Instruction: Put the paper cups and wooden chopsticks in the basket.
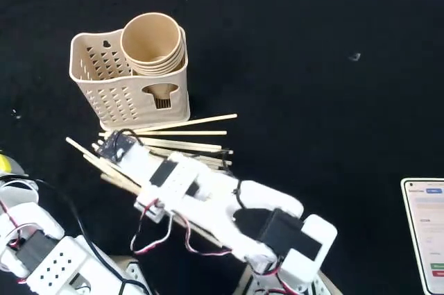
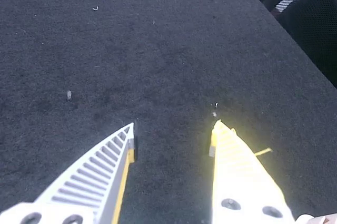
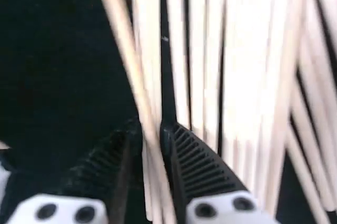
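The left gripper (image 2: pixel 174 125) is held over the bare black table (image 2: pixel 158 39), jaws apart. The right gripper (image 3: pixel 152 126) is clamped on wooden chopsticks (image 1: pixel 187 132) in the pile lying just before the basket (image 1: pixel 118 97). Stacked paper cups (image 1: pixel 151 38) are seated upright in that basket.

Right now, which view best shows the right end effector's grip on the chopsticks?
Right wrist view: right end effector clamped on wooden chopsticks, close up. High view has the arm covering that grasp; left wrist view faces bare table.
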You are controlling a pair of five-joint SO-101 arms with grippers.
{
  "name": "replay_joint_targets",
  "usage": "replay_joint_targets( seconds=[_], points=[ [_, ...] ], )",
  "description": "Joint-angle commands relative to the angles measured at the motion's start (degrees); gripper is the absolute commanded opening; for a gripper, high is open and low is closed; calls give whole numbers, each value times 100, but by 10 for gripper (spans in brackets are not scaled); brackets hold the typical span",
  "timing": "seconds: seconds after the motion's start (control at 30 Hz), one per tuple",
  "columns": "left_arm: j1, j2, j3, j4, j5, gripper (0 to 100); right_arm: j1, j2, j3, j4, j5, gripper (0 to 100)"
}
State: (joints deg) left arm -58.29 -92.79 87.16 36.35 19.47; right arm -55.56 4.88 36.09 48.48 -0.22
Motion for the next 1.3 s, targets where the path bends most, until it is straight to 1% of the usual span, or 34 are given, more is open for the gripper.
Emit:
replay_joint_targets(
  seconds=[0.0,0.17,0.27,0.47,0.53,0.67,0.9,1.0,1.2,1.27],
  points=[
    [-13,-70,-365,18,35,234,387,-207,-251,35,193,10],
    [-13,-70,-365,18,35,234,571,-752,-251,369,220,11],
    [-13,-70,-365,18,35,234,633,-857,-127,352,580,15],
    [-13,-70,-365,18,35,234,290,-857,57,343,668,143],
    [-13,-70,-365,18,35,234,281,-857,66,343,668,130],
    [-13,-70,-374,18,35,234,281,-857,136,158,677,58],
    [-13,-70,-374,18,35,234,290,-884,242,-9,695,49],
    [-13,-70,-382,18,26,234,290,-910,242,-9,695,8],
    [-13,-70,-382,18,26,234,264,-866,242,18,703,24],
    [-13,-70,-382,18,26,234,255,-857,268,18,703,48]
  ],
)
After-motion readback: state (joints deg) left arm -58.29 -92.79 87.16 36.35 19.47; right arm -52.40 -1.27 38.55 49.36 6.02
